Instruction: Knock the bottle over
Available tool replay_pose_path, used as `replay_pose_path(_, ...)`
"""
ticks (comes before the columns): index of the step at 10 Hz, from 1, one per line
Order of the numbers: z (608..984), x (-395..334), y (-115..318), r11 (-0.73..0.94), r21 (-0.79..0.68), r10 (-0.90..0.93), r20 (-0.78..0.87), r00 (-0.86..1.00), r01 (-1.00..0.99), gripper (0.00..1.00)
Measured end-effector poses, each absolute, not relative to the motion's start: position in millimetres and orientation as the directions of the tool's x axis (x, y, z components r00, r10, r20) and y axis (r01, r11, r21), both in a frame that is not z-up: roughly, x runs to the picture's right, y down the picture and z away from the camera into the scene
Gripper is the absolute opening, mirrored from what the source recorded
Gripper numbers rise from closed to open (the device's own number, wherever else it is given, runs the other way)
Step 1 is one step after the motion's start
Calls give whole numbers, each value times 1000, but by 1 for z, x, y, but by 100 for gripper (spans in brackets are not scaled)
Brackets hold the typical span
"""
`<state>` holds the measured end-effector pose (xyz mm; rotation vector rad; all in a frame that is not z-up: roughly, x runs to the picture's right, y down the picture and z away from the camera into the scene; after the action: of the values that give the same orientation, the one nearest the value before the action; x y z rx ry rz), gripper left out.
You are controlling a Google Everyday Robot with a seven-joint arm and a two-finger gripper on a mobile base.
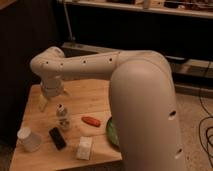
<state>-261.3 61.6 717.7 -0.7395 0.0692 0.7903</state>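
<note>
The bottle (62,117) is a small clear plastic bottle with a white cap. It stands upright near the middle of the wooden table (95,100). My gripper (53,101) hangs from the white arm (90,65) just behind and to the left of the bottle, its fingers pointing down at the tabletop. The gripper is close to the bottle's cap but apart from it.
A white paper cup (28,139) stands at the table's front left. A black flat device (57,137) and a white box (84,148) lie in front of the bottle. An orange-red object (91,120) and a green object (111,132) lie to the right. My arm's large body hides the table's right side.
</note>
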Motion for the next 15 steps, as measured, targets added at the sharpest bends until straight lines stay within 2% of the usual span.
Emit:
replay_pose_path(1, 720, -263, 63, 470, -582, 618, -320, 718, -663, 72)
replay_pose_path(7, 736, -282, 71, 477, -604, 600, -307, 738, -639, 7)
replay_pose_path(8, 737, -285, 71, 477, -606, 600, -305, 740, -637, 2)
replay_pose_path(10, 741, -287, 78, 473, -614, 593, -308, 744, -632, 0)
replay_pose_path(11, 745, -287, 85, 471, -617, 592, -310, 744, -631, 3)
replay_pose_path(12, 748, -284, 89, 469, -611, 595, -314, 740, -637, 9)
replay_pose_path(13, 749, -276, 93, 465, -601, 604, -321, 729, -650, 24)
replay_pose_path(15, 741, -265, 90, 458, -597, 618, -318, 719, -658, 32)
